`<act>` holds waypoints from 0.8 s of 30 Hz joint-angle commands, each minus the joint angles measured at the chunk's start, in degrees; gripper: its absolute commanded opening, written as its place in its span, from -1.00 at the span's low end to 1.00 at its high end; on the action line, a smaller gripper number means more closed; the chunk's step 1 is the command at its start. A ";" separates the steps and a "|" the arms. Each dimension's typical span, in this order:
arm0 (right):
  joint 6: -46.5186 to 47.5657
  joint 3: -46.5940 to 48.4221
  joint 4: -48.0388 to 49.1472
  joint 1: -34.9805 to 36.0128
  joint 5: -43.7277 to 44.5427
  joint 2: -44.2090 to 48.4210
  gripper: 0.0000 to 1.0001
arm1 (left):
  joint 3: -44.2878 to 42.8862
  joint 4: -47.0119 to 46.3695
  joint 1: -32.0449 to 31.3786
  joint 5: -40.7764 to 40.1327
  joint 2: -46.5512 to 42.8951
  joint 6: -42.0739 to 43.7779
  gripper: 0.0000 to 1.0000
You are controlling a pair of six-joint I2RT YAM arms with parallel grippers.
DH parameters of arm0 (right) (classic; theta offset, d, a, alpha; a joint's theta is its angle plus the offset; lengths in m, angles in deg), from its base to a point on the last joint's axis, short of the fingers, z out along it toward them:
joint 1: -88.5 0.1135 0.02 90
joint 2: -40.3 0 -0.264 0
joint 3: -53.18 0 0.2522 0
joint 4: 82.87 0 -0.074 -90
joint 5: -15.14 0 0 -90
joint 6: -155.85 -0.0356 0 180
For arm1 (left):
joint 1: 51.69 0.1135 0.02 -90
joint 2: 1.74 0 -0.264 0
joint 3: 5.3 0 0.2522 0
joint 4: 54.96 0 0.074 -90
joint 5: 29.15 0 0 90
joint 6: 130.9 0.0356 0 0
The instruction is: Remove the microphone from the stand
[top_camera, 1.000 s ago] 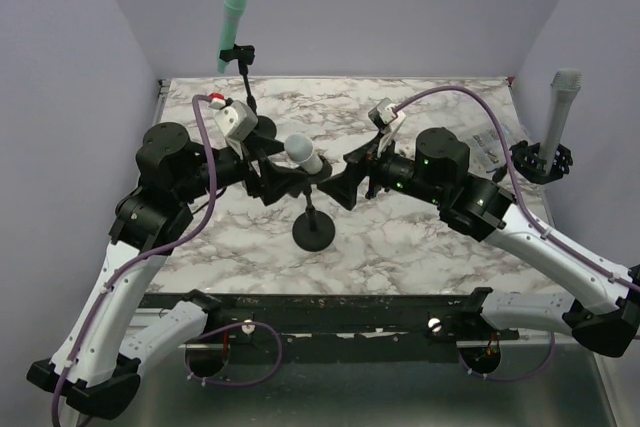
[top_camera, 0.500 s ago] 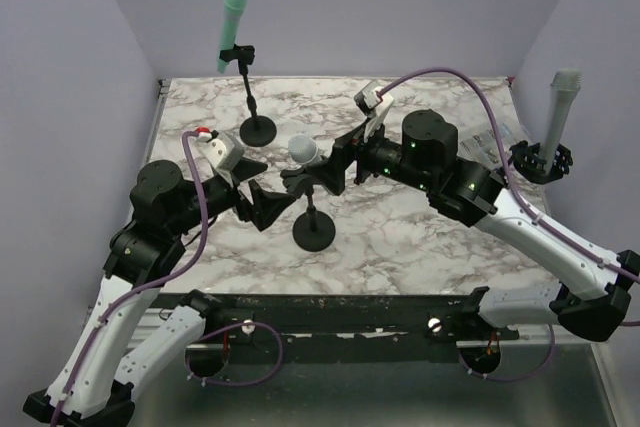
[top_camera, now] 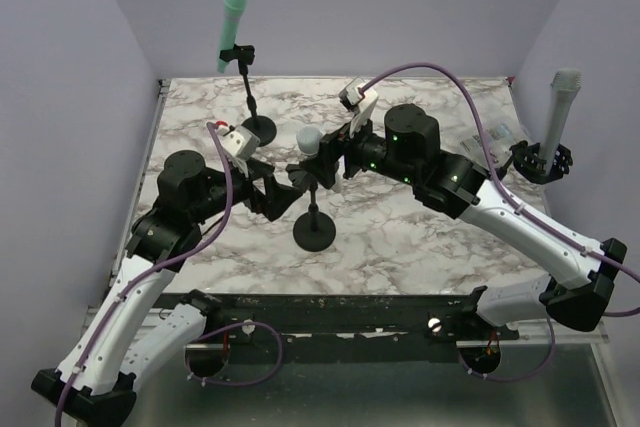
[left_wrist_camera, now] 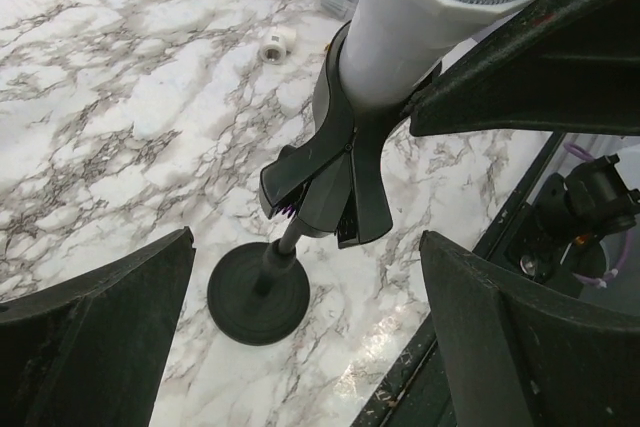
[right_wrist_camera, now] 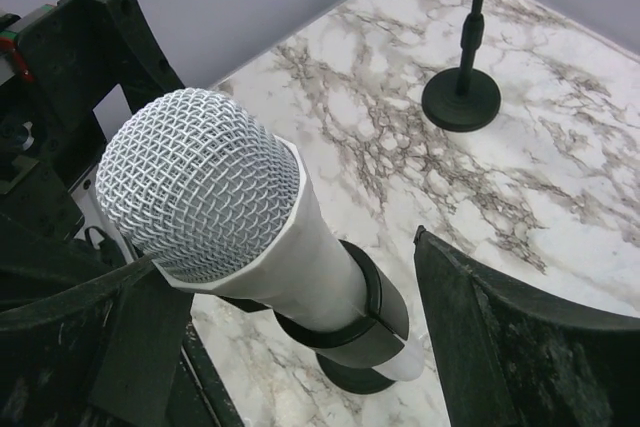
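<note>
microphone (top_camera: pixel 310 139) tipped upward, right gripper (right_wrist_camera: pixel 285 277) nearer (slightly)

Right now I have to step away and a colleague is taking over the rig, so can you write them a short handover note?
Grippers: the left gripper is open, with its jaws still short of the stand, gripping nothing. The right gripper is open, with its jaws flanking the white microphone, not clamped on it.
Things: the white microphone sits in the clip, head tilted up.
Done: the right gripper is in position at the microphone.
Left: probably steady the stand with the left gripper, close the right gripper on the white microphone and pull it out of the clip.
</note>
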 commanded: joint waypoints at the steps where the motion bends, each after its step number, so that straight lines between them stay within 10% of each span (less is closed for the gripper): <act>1: 2.00 2.48 0.32 0.34 2.07 -1.99 0.72 | -2.42 -1.38 -0.21 -0.12 3.30 2.89 0.83; 24: 6.17 3.26 -0.53 0.41 0.51 -2.24 -0.41 | 1.90 -10.95 -0.08 7.53 4.51 7.57 0.64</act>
